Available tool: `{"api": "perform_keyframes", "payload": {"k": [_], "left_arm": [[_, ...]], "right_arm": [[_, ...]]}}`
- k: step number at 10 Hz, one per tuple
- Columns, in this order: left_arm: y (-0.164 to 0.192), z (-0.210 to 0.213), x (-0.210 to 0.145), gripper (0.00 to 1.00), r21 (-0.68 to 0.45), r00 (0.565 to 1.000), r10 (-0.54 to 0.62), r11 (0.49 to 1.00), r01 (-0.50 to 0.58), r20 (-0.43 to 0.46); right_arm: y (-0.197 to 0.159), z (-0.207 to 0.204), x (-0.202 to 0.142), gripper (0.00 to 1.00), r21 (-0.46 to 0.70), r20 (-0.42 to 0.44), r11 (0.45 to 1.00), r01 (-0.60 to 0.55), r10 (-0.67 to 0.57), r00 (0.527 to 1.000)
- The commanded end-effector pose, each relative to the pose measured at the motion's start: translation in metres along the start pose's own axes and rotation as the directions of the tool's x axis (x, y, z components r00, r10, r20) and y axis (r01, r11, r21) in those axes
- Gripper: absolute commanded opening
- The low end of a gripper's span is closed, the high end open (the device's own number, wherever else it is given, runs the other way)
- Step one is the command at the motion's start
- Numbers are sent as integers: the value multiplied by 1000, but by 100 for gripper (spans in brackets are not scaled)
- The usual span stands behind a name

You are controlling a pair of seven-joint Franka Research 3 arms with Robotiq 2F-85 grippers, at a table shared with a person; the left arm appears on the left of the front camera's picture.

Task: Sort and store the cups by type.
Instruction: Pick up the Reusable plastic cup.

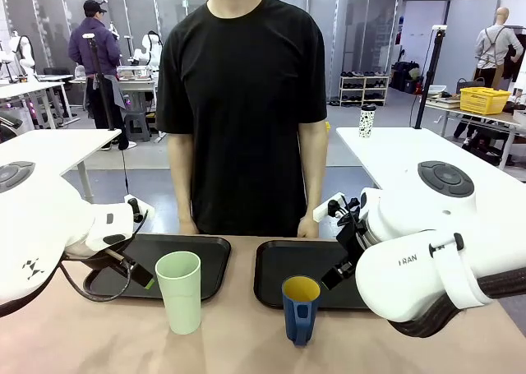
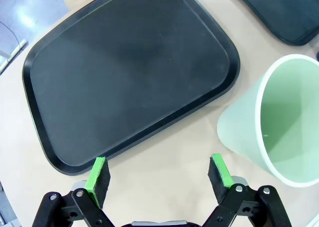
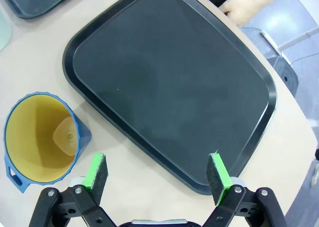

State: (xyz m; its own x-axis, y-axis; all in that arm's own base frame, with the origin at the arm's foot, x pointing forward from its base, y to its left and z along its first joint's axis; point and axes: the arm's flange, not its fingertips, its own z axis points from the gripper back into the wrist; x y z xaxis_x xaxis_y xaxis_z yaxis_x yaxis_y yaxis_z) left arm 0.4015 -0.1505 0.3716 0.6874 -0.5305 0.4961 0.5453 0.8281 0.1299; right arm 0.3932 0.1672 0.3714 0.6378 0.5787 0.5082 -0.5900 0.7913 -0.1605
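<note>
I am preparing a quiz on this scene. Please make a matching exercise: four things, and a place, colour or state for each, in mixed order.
1. green tumbler
2. blue mug
3. left gripper
4. person's hand

A. yellow inside
B. open, holding nothing
C. at the table's far edge
D. on the table, beside the left tray

Pairs: 1-D, 2-A, 3-B, 4-C

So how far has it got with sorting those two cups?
Nothing looks done yet: the green tumbler and the blue mug both stand on the table, in front of the left tray and the right tray, not on them. Nothing is in hand: the left gripper and the right gripper are open. Both cups are left to store.
</note>
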Motion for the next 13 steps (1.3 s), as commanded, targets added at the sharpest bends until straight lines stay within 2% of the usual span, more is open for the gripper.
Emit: {"api": "perform_keyframes", "payload": {"k": [1,6,7,9,13], "left_arm": [[0,0,0,100,0,1000,1,1000,-1,0],[0,0,0,100,0,1000,0,1000,0,0],[-2,10,1,100,36,1000,13,999,-13,-9],[-10,41,7,100,60,997,11,998,-16,81],[-41,95,14,100,117,971,-41,993,14,235]], "right_arm": [[0,0,0,100,0,0,1000,2,-2,1000],[0,0,0,100,0,0,1000,0,0,1000],[1,9,6,100,-84,-7,993,82,-83,997],[11,50,23,100,-144,75,988,63,-53,996],[42,108,38,100,-240,147,970,41,-6,989]]}}
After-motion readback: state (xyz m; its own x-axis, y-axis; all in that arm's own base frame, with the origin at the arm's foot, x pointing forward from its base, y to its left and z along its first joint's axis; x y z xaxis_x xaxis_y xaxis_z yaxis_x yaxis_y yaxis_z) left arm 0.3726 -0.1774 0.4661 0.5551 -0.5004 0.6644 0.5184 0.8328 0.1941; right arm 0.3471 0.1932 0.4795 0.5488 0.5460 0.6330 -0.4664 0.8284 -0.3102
